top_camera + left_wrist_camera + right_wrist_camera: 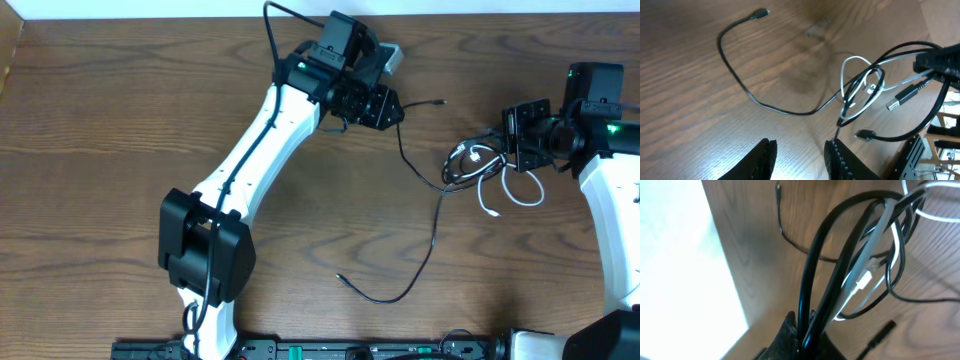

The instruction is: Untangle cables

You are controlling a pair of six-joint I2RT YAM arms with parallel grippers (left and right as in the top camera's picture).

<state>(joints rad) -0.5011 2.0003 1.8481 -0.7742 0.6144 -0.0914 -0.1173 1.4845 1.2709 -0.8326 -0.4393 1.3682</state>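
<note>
- Overhead view: the left gripper (388,105) is at the far middle of the table (100,120), and the right gripper (514,140) is over to the right with a knot of cords at its tip.
- From that knot the black cable (437,225) trails out across the wood to a free end nearer the robot's base, while the white cable (520,198) lies in small loops just beside the right gripper.
- Left wrist view adds what the overhead cannot: the left gripper's (800,146) jaws stand apart with only bare wood in the gap, with the black cable (732,70) right by one finger.
- It also shows the white cable (850,62) looped through the black one, raised off the table.
- Right wrist view, from close up: the right gripper (801,340) is clamped on the black cable (812,270).
- The white cable (875,235) runs alongside; whether it is pinched too I cannot tell.
</note>
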